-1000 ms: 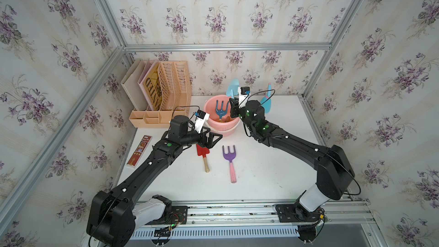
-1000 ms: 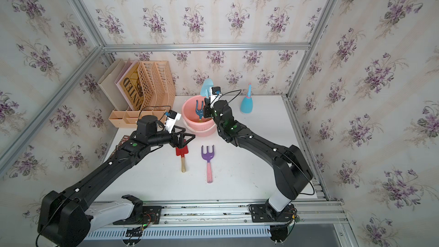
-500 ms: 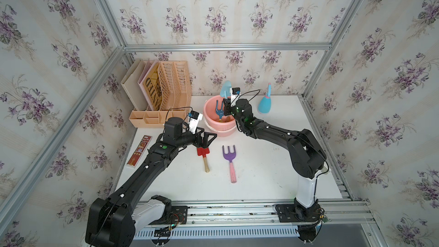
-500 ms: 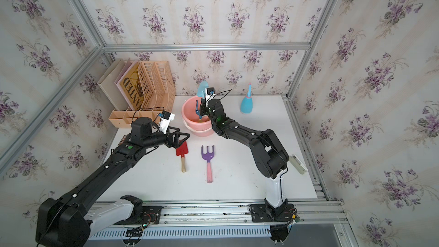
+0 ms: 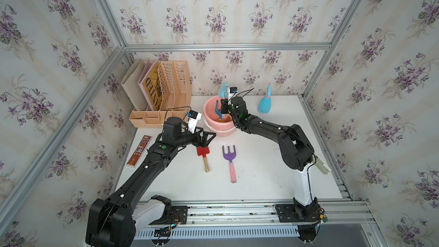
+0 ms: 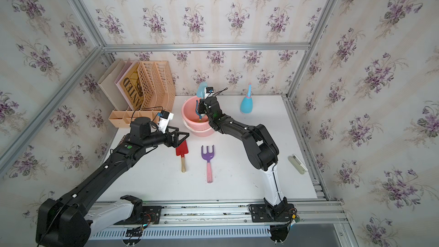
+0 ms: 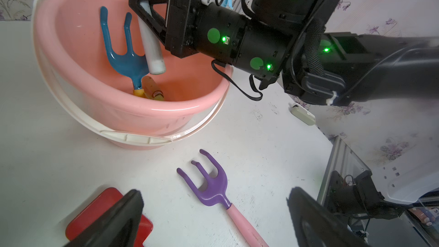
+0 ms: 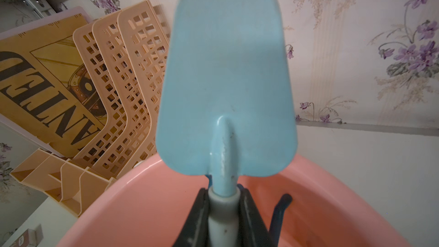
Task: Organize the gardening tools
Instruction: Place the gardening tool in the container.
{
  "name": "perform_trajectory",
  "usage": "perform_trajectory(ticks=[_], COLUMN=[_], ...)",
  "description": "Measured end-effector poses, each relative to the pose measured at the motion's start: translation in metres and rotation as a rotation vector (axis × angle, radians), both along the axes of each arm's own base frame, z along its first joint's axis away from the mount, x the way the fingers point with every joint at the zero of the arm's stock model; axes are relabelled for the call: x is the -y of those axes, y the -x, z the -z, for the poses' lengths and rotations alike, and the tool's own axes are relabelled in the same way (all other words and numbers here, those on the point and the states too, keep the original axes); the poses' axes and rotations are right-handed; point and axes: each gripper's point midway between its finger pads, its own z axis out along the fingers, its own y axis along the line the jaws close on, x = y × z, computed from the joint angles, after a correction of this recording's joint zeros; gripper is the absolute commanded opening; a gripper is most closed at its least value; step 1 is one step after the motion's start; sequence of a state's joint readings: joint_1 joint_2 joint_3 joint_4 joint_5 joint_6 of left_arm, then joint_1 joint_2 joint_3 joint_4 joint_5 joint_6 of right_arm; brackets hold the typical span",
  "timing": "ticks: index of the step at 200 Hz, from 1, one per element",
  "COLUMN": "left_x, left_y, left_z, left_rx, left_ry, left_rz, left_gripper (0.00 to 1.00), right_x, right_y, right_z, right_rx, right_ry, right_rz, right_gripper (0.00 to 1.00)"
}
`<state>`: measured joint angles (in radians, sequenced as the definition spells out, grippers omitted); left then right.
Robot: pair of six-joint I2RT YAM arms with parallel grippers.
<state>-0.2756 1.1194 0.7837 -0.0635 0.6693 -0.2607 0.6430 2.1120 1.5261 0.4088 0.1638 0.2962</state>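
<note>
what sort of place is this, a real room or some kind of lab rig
Most likely a lab robot cell dressed as a room: floral wallpaper panels sit in a bare aluminium frame, and the left arm and right arm are mounted on a rail at the edge of the white table.

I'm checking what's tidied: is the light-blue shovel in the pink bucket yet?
Partly in: the shovel hangs handle-down inside the pink bucket, blade above the rim, right claw shut on it.
</note>
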Motion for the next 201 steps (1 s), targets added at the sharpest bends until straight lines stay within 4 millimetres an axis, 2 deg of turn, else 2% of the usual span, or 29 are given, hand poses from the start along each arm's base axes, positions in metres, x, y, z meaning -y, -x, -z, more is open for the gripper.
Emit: perform_trajectory(ticks=[26,76,109,170,201], left_x=[0.0,-0.001,-0.001,0.0,0.0], left_y=[0.0,0.0,0.0,0.0,0.0], left_z=[0.0,-0.001,-0.002,-0.001,0.0], left_rx=[0.0,0.004,0.004,0.0,-0.003], left_ry=[0.0,0.001,0.001,0.0,-0.001], left_rz=[-0.001,-0.001,-0.001,-0.001,-0.001], left_gripper=[0.99,0.99,0.99,0.99,0.99], right_x=[0.0,-0.002,0.001,0.006,0.006], right_y=[-0.001,-0.007,-0.007,-0.005,0.001], right_z=[0.016,0.02,0.028,0.028,0.039], right_rx=[-0.039,-0.036,-0.053,-0.042,-0.067], right_ry=[0.008,0.012,0.031,0.04,0.082], right_rz=[0.006,0.03,0.042,0.054,0.043], right_gripper=[0.0,0.0,0.14,0.29,0.36])
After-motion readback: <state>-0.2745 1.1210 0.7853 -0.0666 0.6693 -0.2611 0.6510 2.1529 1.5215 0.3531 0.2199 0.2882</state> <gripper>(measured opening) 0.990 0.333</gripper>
